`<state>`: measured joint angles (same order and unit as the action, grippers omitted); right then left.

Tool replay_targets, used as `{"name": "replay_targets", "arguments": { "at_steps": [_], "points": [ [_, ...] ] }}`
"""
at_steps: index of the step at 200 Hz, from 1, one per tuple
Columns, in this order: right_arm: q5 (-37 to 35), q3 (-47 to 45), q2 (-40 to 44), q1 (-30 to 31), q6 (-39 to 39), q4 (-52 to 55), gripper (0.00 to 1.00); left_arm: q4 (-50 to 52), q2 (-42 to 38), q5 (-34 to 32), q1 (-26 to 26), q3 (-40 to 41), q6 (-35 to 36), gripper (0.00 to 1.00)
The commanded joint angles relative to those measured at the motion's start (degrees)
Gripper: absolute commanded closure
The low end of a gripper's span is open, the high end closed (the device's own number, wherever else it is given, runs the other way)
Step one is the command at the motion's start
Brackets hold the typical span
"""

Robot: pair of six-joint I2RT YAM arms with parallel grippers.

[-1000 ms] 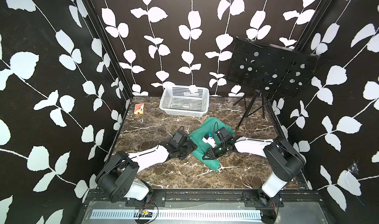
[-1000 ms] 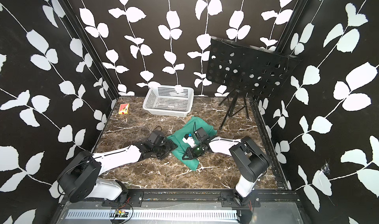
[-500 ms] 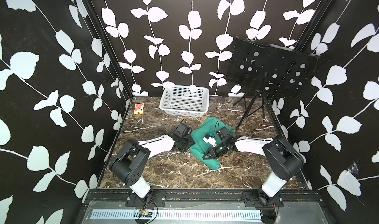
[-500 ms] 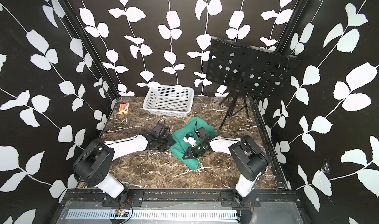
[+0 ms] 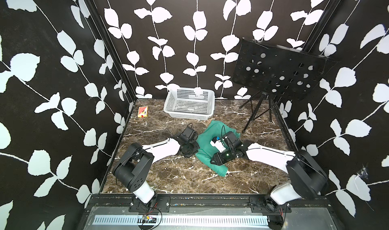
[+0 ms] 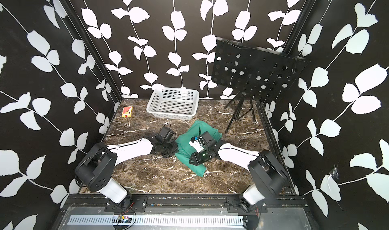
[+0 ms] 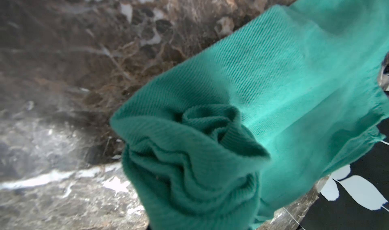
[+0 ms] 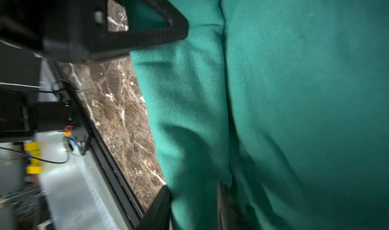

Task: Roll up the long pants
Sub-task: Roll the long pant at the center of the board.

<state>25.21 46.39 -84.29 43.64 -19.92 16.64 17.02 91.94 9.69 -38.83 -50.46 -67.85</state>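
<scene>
Both arms stretch low and inward — right gripper (image 5: 214, 159) spread astride the long pants (image 5: 205, 142); left gripper (image 5: 194, 149) at their edge — closure cannot be told.

Both our arms reach in low, forearms near level, wrists converging mid-workspace. Our left arm (image 5: 160, 150) folds sharply at the elbow by its base. The left gripper (image 5: 195, 150) points inward toward the right one, and whether its jaws are open or closed cannot be told. Our right arm (image 5: 267, 155) stretches in flatter. The right gripper (image 5: 212, 161) lies rolled sideways, its fingers (image 8: 147, 35) standing well apart in the wrist view.
</scene>
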Motion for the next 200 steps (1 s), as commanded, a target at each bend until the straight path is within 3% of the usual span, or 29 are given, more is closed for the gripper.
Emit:
{"name": "replay_targets", "arguments": {
  "at_steps": [1, 15, 34, 64, 92, 121, 138, 161, 180, 200],
  "points": [
    [-21.57, -3.74, 6.35, 6.0, 1.95, 0.92, 0.53, 8.34, -0.47, -0.64, -0.99, 0.04, -1.89, 1.0],
    [-30.81, -6.91, 10.95, 11.45, 5.2, -3.88, 0.43, 8.92, 0.05, -0.46, -0.99, -0.55, -2.37, 1.0],
    [-39.86, -10.0, 14.83, 18.24, 12.81, -9.35, 0.38, 9.0, 0.15, -0.29, -0.98, -0.52, -3.39, 1.0],
    [-47.4, -9.77, 10.83, 28.33, 23.13, -11.81, 0.36, 8.91, 0.16, -0.8, -0.92, -0.15, -5.28, 1.0],
    [-52.92, -6.9, 1.91, 33.49, 22.9, -11.65, 0.35, 8.74, 0.17, -1.07, -0.99, -0.26, -6.79, 1.0],
    [-62.07, -6.93, -4.87, 33.77, 17.05, -14.1, 0.37, 9.16, -0.1, -1.24, -0.98, -0.56, -7.45, 1.0],
    [-64.74, -7.19, -6.05, 33.64, 15.12, -14.22, 0.42, 9.83, -0.34, -1.25, -0.97, -0.63, -7.55, 1.0],
    [-64.02, -7.89, -5.75, 32.55, 12.79, -13.65, 0.55, 10.44, -0.95, -1.45, -0.98, -0.55, -7.99, 1.0],
    [-62.95, -7.82, -5.37, 31.54, 10.43, -12.03, 0.71, 10.83, -1.74, -1.69, -0.99, -0.35, -8.54, 1.0],
    [-61.23, -6.89, -4.78, 30.86, 7.89, -9.34, 0.96, 11.25, -2.8, -2.08, -0.94, -0.19, -8.83, 1.0]
  ]
}}
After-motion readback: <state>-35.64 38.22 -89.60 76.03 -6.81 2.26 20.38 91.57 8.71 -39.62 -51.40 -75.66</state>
